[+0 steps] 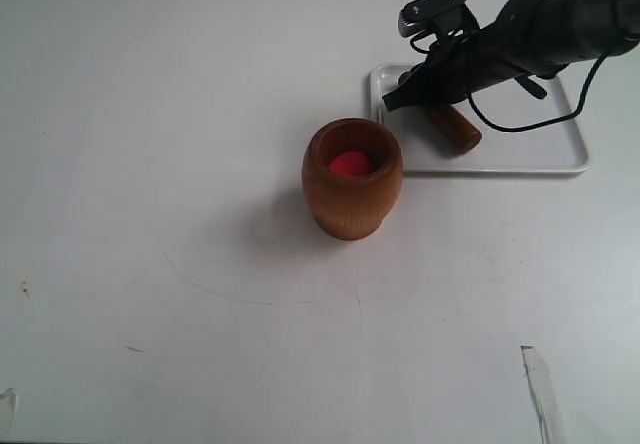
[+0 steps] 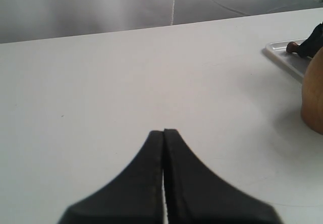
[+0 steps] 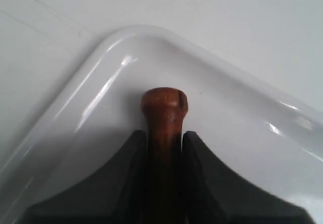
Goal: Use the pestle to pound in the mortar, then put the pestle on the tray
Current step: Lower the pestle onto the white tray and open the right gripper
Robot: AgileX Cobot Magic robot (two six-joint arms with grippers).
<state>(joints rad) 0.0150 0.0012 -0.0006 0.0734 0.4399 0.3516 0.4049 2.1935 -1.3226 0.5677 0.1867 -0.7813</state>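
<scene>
The light brown wooden mortar (image 1: 352, 177) stands upright mid-table with a red ball (image 1: 350, 163) inside; its side shows in the left wrist view (image 2: 314, 98). Behind it to the right lies the white tray (image 1: 500, 159). My right gripper (image 1: 412, 92) is low over the tray's far-left corner, shut on the handle of the dark brown pestle (image 1: 455, 127), whose thick end rests on the tray. In the right wrist view the pestle's knob (image 3: 164, 103) pokes out between my fingers (image 3: 126, 168) over the tray's floor. My left gripper (image 2: 164, 132) is shut on nothing, off to the left.
The white table (image 1: 150, 214) spreads wide to the left and front of the mortar. A scrap of tape (image 1: 543, 384) sticks near the front right edge. A cable (image 1: 520, 124) loops from the right arm over the tray.
</scene>
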